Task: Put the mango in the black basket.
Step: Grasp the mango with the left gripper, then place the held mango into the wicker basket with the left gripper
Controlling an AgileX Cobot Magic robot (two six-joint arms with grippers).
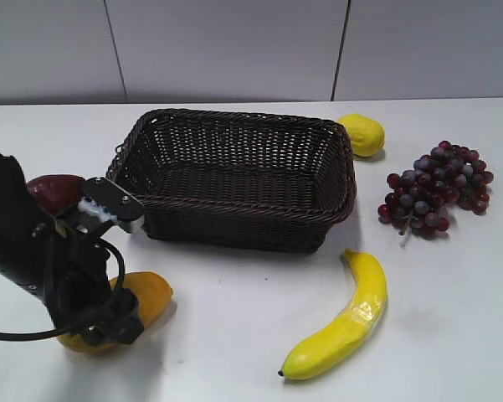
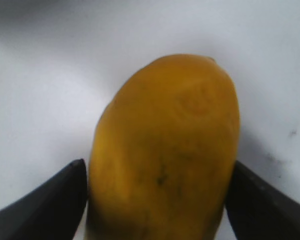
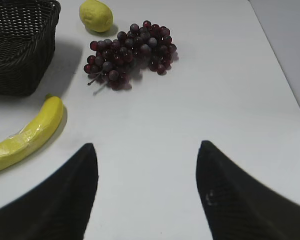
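The mango (image 1: pixel 152 293), yellow-orange and plump, lies on the white table at the front left. It fills the left wrist view (image 2: pixel 164 145). My left gripper (image 1: pixel 109 322) is down over it, with one black finger against each side of the fruit (image 2: pixel 157 172). The black basket (image 1: pixel 234 119), woven, dark and empty, stands behind the mango at the table's middle; its corner shows in the right wrist view (image 3: pixel 20 50). My right gripper (image 3: pixel 147 147) is open and empty above bare table. It is outside the exterior view.
A long yellow banana (image 1: pixel 343 322) (image 3: pixel 25 137) lies in front of the basket's right end. Dark red grapes (image 1: pixel 435 188) (image 3: pixel 130 47) and a lemon (image 1: pixel 361 134) (image 3: pixel 96 15) lie to the right. A dark red fruit (image 1: pixel 54 188) sits behind my left arm.
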